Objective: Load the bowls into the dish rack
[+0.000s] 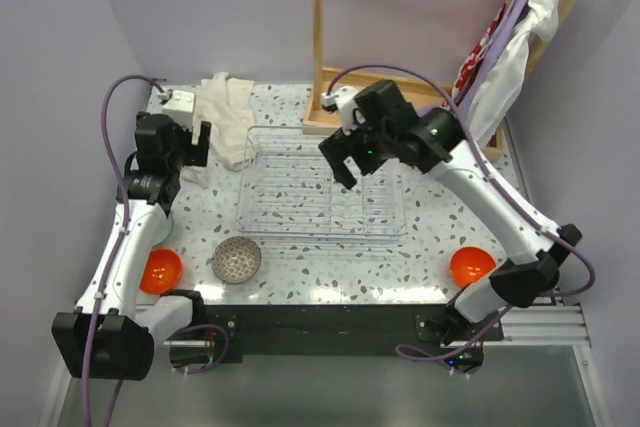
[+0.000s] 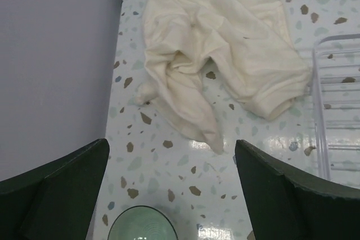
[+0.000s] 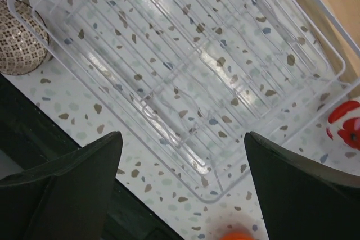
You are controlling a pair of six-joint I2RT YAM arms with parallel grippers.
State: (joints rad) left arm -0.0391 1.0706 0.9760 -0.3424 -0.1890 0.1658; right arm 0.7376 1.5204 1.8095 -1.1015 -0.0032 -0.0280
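The clear dish rack (image 1: 322, 184) lies mid-table with no bowl in it. A grey-speckled bowl (image 1: 236, 260) sits near its front left corner. One orange bowl (image 1: 160, 270) is at the front left, another orange bowl (image 1: 471, 265) at the front right. My left gripper (image 1: 197, 142) is open and empty, left of the rack, by the cloth. In the left wrist view (image 2: 171, 144) a dark-rimmed, pale green bowl (image 2: 142, 227) shows below it. My right gripper (image 1: 343, 160) is open and empty, held above the rack (image 3: 185, 66). The right wrist view (image 3: 183, 136) also shows the speckled bowl (image 3: 19, 37).
A crumpled cream cloth (image 1: 228, 117) lies at the back left, beside the rack's left edge (image 2: 318, 111). A wooden frame (image 1: 400, 97) stands behind the rack. Red and white fabric (image 1: 500, 37) hangs at the back right. The black table edge (image 1: 320, 322) runs along the front.
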